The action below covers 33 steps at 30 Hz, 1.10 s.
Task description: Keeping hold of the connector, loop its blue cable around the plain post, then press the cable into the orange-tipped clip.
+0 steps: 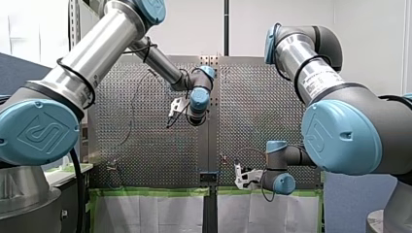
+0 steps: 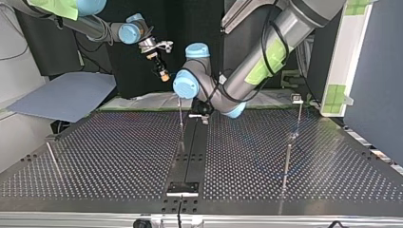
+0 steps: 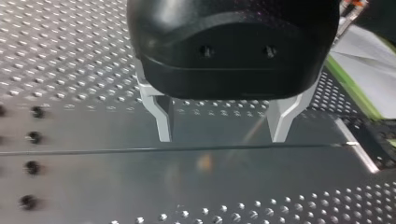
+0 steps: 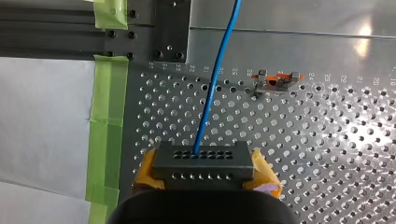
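Right wrist view, connector (image 4: 202, 162) held, blue cable (image 4: 215, 79)

Connector (image 4: 201, 161): we hold it in our right claw (image 4: 204, 176), between the pads.
Cable (image 4: 217, 79): runs from the connector straight ahead of that claw, over the desk (image 4: 327, 163).
Clip (image 4: 276, 80): on the desk, ahead of the claw, beside the cable and apart from it.
Tape strip (image 4: 108, 126): along the desk's edge, across the cable from the clip.
Our left claw (image 3: 222, 135): over the desk's middle strip (image 3: 93, 182), fingers apart.
Top view: our left claw is low at the desk's far middle. Our right claw is higher, to its left.
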Available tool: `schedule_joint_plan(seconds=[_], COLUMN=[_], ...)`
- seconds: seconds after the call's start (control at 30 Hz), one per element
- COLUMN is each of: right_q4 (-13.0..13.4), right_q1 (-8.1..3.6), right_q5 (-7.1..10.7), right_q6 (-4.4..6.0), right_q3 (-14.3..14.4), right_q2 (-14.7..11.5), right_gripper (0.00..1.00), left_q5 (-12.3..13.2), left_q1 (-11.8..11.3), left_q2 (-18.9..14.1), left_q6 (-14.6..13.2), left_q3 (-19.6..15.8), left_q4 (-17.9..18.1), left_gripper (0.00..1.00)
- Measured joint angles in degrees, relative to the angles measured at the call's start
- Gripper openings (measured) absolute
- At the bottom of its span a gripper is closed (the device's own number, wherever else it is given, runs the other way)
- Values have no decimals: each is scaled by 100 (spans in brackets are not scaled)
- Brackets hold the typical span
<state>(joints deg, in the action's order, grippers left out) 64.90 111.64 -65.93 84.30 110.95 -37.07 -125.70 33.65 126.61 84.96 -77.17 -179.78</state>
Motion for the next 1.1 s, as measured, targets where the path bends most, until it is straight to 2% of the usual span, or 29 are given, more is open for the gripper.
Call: schedule_joint_plan(seconds=[0.23,0.6,1.1], right_q4=[10,41,23], right_q1=[9,23,45], right_q5=[0,0,0], right_q6=[8,18,4], right_q3=[-2,-6,-6], right_q2=[-1,-1,-2], right_gripper=[0,0,0], left_q5=[39,207,961], left_q1=[-2,-48,-147], left_q2=[354,418,420], left_q6=[-338,-387,-251], left_q3=[216,225,230], left_q4=[-418,-1035,-1859], left_gripper=[100,100,100])
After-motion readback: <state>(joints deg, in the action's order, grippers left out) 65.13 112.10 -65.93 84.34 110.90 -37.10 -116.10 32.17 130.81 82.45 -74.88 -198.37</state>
